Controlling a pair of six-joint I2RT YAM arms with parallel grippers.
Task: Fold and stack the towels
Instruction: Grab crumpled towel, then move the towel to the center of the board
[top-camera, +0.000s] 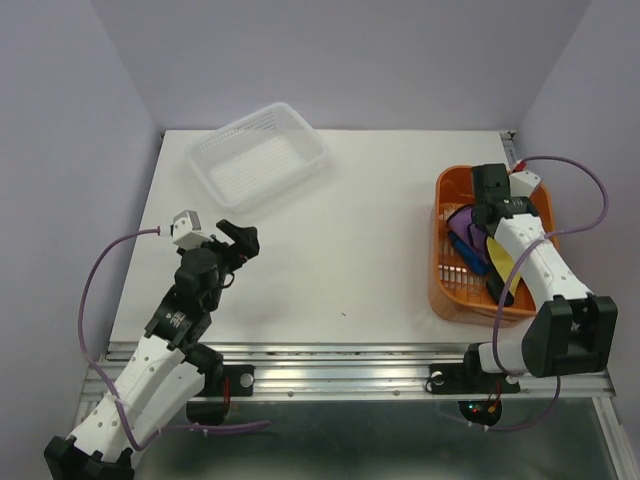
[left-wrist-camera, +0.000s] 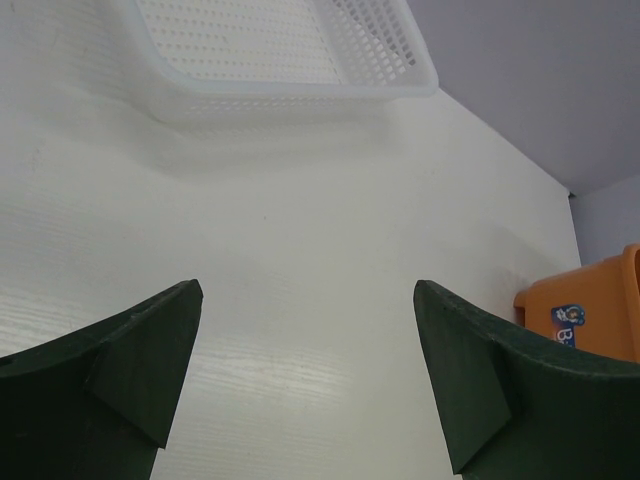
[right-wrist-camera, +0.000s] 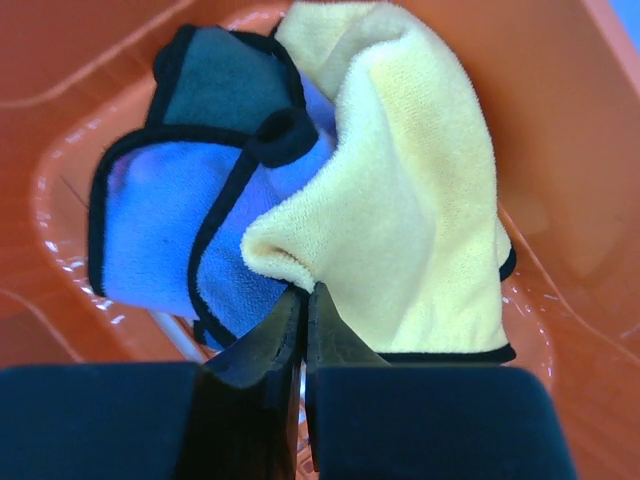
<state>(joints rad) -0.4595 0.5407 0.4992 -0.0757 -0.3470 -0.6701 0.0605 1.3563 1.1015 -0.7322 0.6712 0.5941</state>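
The yellow towel (right-wrist-camera: 400, 200) lies bunched in the orange basket (right-wrist-camera: 560, 120), over a bright blue towel (right-wrist-camera: 150, 230) with black edging. My right gripper (right-wrist-camera: 305, 295) is shut on a fold of the yellow towel, down inside the basket. In the top view the right gripper (top-camera: 487, 215) is over the basket's far half, with the purple towel (top-camera: 462, 222), blue towel (top-camera: 470, 258) and yellow towel (top-camera: 503, 262) around it. My left gripper (top-camera: 240, 240) is open and empty above the bare table at the left (left-wrist-camera: 308, 290).
A white mesh basket (top-camera: 258, 155) stands at the table's back left, just ahead of the left gripper (left-wrist-camera: 300, 90). The orange basket (top-camera: 440, 290) sits at the right edge; its corner shows in the left wrist view (left-wrist-camera: 590, 310).
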